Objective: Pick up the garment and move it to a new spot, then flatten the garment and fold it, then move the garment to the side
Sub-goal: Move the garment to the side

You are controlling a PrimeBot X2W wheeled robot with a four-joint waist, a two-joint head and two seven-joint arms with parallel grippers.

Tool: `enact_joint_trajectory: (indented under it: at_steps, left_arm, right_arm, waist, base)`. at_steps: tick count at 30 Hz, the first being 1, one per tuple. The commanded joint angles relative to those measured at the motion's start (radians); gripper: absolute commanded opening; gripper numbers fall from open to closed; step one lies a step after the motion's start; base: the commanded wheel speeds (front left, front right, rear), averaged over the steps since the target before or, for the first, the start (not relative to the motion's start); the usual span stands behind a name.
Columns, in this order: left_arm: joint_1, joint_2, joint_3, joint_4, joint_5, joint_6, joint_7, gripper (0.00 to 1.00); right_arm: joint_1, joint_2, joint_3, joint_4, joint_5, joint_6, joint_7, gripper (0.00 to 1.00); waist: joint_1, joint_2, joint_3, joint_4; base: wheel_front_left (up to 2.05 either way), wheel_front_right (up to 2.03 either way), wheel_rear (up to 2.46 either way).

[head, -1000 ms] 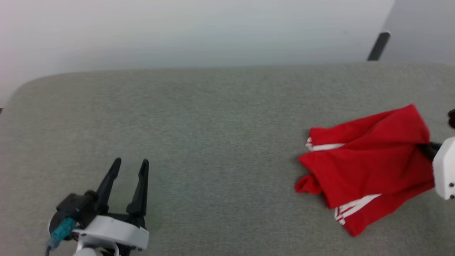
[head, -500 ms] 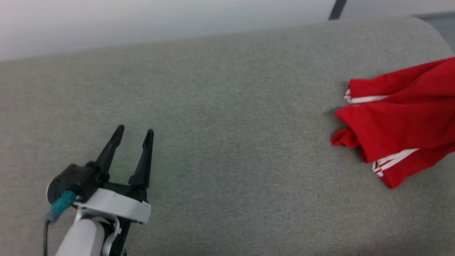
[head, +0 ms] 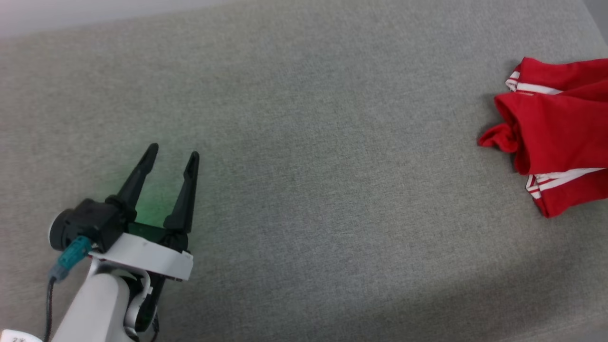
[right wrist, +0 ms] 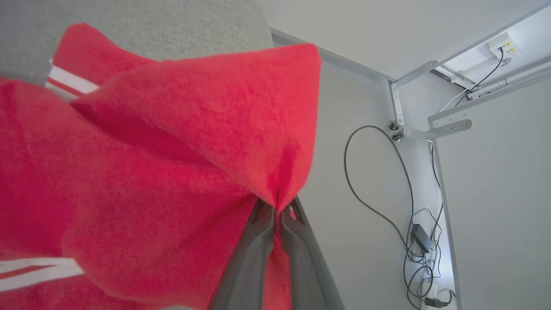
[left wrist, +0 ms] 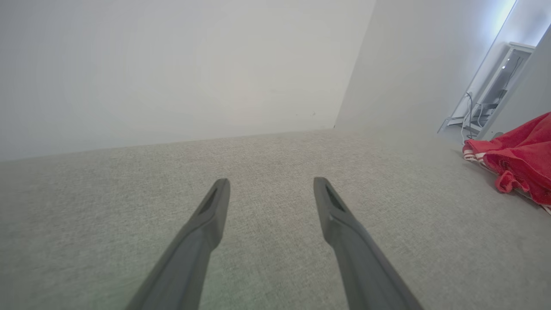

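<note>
In the head view the left gripper [head: 173, 149] hovers over the near left part of the grey fabric surface [head: 308, 142], jaws spread wide with only bare fabric between them. Its own wrist view shows the same spread fingers [left wrist: 271, 181] and, well off to the right, the garment [left wrist: 521, 159] bunched up. The head view puts the garment [head: 555, 128], red with white stripes, at the surface's right edge, well apart from the left jaws. The right wrist view adds the right gripper [right wrist: 276, 211], jaws pinched together on a fold of the garment [right wrist: 172, 150], and a dark cable [right wrist: 379, 206] on the floor beyond.
</note>
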Motion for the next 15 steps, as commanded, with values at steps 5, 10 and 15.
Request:
enact_joint_trajectory:
  at_steps: [5, 10, 15]
  left_arm:
    - [-0.026, 0.017, -0.005, 0.002, 0.002, -0.003, -0.002, 1.00]
    - [-0.036, 0.023, -0.013, 0.005, -0.002, -0.003, -0.002, 1.00]
    - [-0.044, 0.026, -0.024, 0.009, -0.008, -0.003, -0.002, 1.00]
  right_arm:
    - [-0.049, 0.032, 0.006, 0.095, -0.056, -0.001, -0.043, 0.00]
    - [-0.070, 0.060, 0.010, 0.167, -0.077, -0.001, -0.076, 0.00]
    - [-0.089, 0.074, 0.008, 0.229, -0.077, -0.001, -0.106, 0.00]
  waist:
    - [0.0000, -0.0001, 0.048, -0.031]
    - [0.0000, -0.0001, 0.054, -0.036]
    - [0.0000, -0.0001, 0.051, -0.032]
  base:
    - [0.00, 0.00, 0.00]
    - [0.00, 0.00, 0.00]
    - [0.00, 0.00, 0.00]
